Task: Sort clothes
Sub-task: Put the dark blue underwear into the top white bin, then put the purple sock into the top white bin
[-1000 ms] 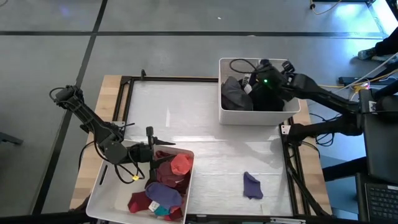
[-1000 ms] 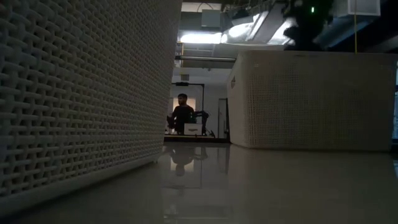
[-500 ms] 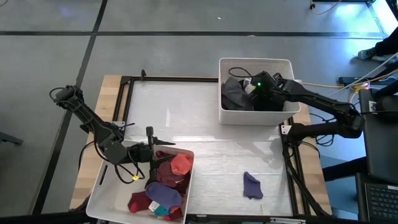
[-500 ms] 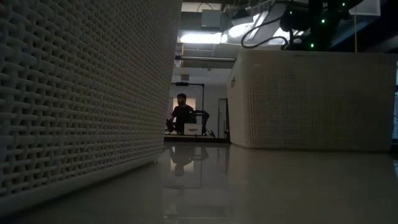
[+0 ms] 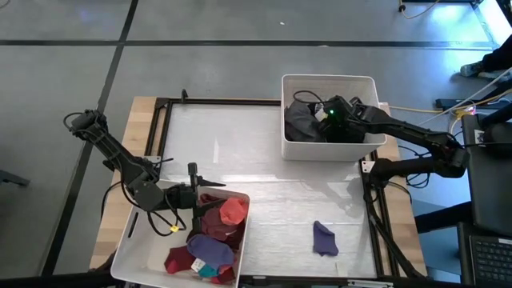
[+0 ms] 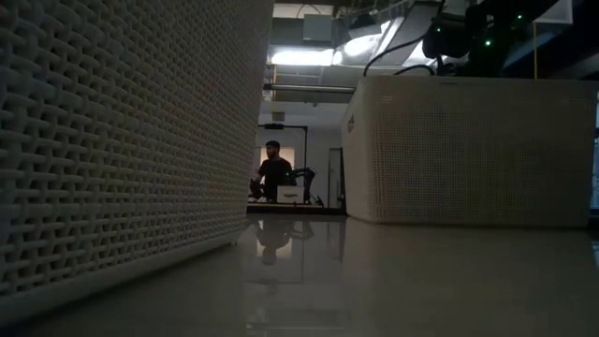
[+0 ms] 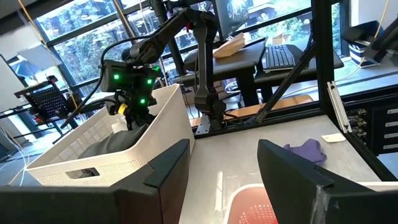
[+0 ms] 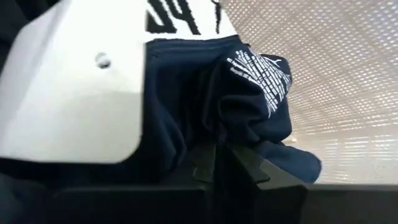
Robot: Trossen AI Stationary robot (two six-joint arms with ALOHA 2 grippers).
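Observation:
The far right white bin (image 5: 328, 152) holds dark grey and black clothes (image 5: 302, 122). My right gripper (image 5: 320, 120) reaches down into it, shut on a dark navy garment with white print (image 8: 249, 99). The near left white bin (image 5: 144, 252) holds red, maroon, purple and teal clothes (image 5: 216, 232). My left gripper (image 7: 224, 180) stands open and level at that bin's far right side, above a red garment (image 7: 252, 208), touching nothing. A purple garment (image 5: 324, 238) lies flat on the table near the front right. My right gripper pinches a bunched fold of the navy garment (image 8: 214, 134) between its two fingers, whose tips meet on the cloth. It slants down into the bin from the table's right. The cloth gathers in creases at the tips; whether it rests on the other clothes, I cannot tell.
The table top (image 5: 224, 144) between the two bins is bare white. In the low view both bin walls (image 6: 122, 140) (image 6: 468, 150) fill the sides, and a person (image 6: 274, 173) sits far back in the room. A black frame edges the table.
My right gripper has sunk from above the far right bin down into it, shifting a little toward the table's left and tipping further downward, still shut on the dark garment.

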